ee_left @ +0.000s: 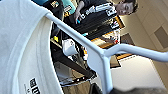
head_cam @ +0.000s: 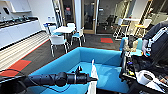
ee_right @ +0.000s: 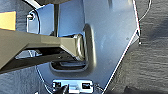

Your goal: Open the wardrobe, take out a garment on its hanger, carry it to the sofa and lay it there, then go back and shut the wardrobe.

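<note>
The turquoise sofa (head_cam: 75,60) stands right in front of me, its curved back wrapping around the seat. My left arm reaches in from the left, and the left gripper (head_cam: 94,79) is over the near edge of the seat, shut on the whitish hanger. The white garment (head_cam: 93,71) hangs from it as a narrow strip above the cushion. In the left wrist view the garment (ee_left: 22,50) is very close, and the slim hanger (ee_left: 100,56) runs across beside it.
A person (head_cam: 157,37) with a control rig stands at the right, behind a dark cart (head_cam: 140,75) loaded with gear. Beyond the sofa are a white table (head_cam: 63,29) and white chairs (head_cam: 58,41). A kitchen counter (head_cam: 17,30) lines the left wall.
</note>
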